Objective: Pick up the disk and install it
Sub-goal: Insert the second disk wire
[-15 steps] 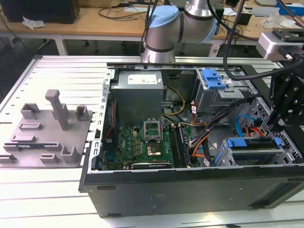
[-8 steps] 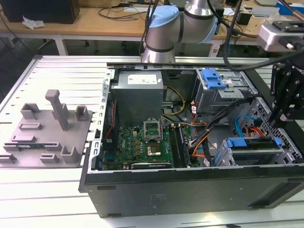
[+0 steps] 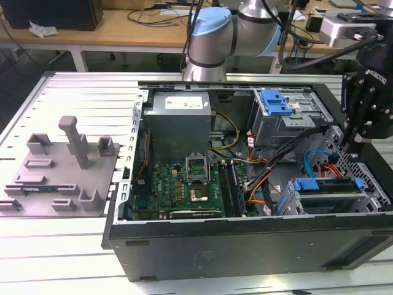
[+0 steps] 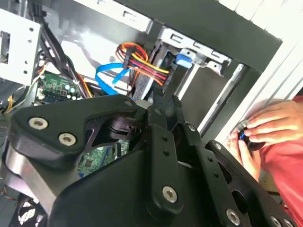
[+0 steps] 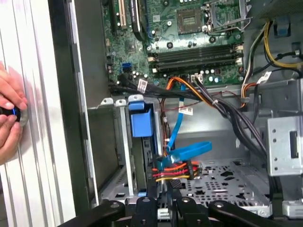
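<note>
Showing disk [image 3: 324, 185] slotted in drive cage [image 3: 368, 206] of open computer case [image 3: 245, 246], blue carrier bracket outward, near red and blue cables [image 5: 182, 156]. Judged stiff, fairly heavy and shock-sensitive; best gripped on bracket, not on labelled face. Hand [image 3: 346, 146] poised above cage, fingers part open and empty, with disk close beneath fingertips.

Exterior view high above the open computer case [image 3: 245, 233]; both wrist views close inside.
</note>
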